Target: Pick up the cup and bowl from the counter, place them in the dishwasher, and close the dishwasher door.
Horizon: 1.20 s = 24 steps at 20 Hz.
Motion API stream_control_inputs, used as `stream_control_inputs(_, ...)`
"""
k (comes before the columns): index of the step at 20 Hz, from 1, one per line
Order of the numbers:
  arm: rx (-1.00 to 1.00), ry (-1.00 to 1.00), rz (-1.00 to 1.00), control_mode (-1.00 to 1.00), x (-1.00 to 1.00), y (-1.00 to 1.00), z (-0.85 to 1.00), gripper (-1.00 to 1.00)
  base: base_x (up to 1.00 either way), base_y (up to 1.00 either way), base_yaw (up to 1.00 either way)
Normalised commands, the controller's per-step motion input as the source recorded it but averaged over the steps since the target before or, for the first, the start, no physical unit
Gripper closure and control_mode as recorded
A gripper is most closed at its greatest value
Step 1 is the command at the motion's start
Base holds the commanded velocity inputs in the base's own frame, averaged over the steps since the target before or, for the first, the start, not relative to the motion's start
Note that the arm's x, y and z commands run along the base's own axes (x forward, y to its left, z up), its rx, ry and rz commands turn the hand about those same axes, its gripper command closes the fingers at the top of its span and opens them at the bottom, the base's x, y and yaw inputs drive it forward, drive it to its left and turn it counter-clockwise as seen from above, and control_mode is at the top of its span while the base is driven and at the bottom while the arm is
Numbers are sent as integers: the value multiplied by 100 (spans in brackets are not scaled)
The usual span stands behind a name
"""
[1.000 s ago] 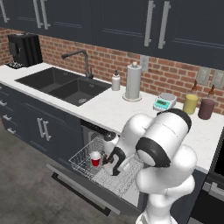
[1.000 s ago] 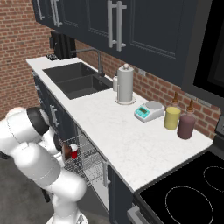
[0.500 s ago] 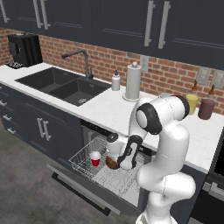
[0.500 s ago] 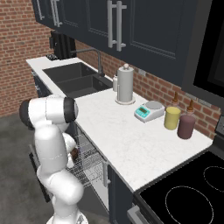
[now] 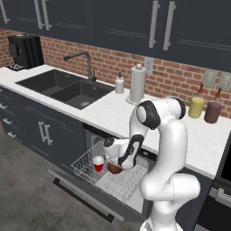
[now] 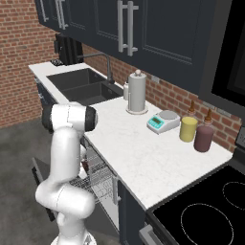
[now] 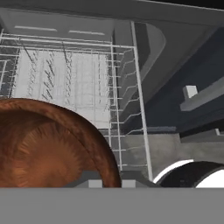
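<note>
Lowered since earlier: bowl (image 5: 114,168) carried down to dishwasher (image 5: 119,178) rack | gripper (image 5: 118,166) clamped on bowl rim | cup (image 5: 98,163) racked just beside, on sink side

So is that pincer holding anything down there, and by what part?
Yes: the pincer is shut on the brown bowl, gripping it at its rim, over the dishwasher's wire rack beside the red cup.

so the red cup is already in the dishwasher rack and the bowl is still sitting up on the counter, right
Not quite. The red cup is in the dishwasher rack, but the bowl is not on the counter: the left base view shows it down over the rack, at the hand.
</note>
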Motion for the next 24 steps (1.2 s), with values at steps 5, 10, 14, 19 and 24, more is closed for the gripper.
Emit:
stream_control_inputs(5,-24,-7,0,-100,0,56,-45,100,0,0,0)
stream_control_inputs(10,-18,-2,0,-100,0,38,-28,100,0,0,0)
stream_control_inputs(14,-13,0,0,-100,0,16,-24,100,0,0,0)
stream_control_inputs(19,-9,0,-1,-100,0,0,-20,100,0,0,0)
stream_control_inputs(24,-7,0,-2,-100,0,0,-18,100,0,0,0)
